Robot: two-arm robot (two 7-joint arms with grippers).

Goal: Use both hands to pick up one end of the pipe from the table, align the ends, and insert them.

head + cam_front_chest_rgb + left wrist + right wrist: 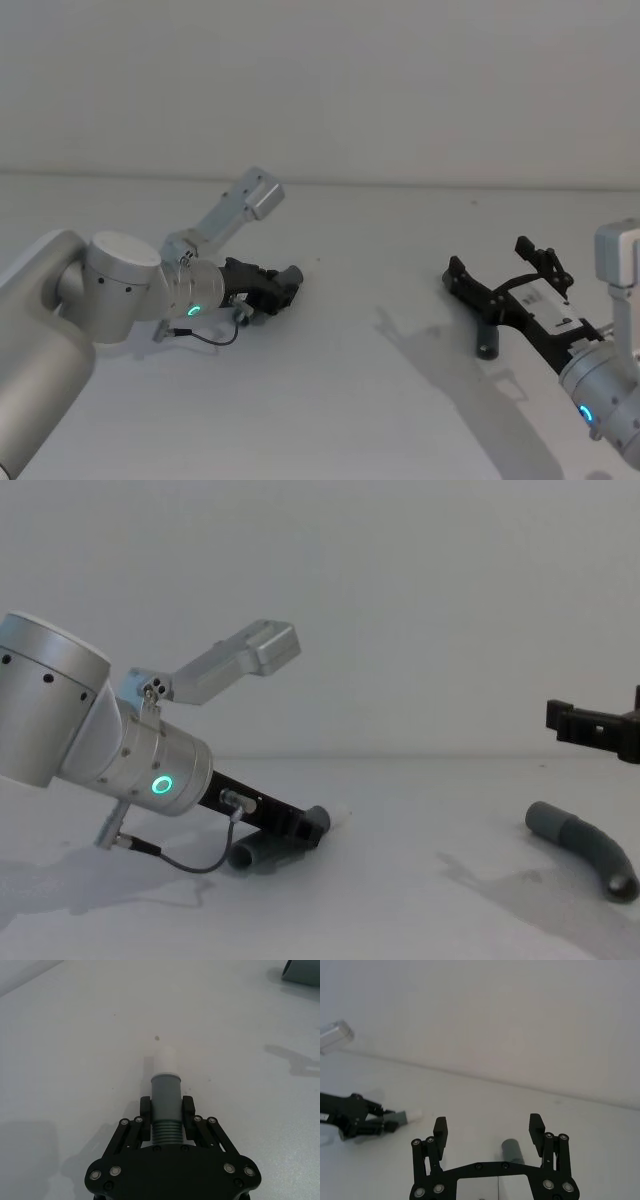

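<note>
Gripping pipe piece [165, 1092] at ribs, left gripper [166, 1110] | white stub [165, 1060] points straight out beyond fingers [188, 1107] | right gripper [488, 1127] fingers [440, 1130] spread

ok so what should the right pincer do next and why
Probably lower the open right pincer onto the plain pipe piece and close. That piece lies loose on the table below it, while the left pincer clamps the white-tipped piece.
</note>
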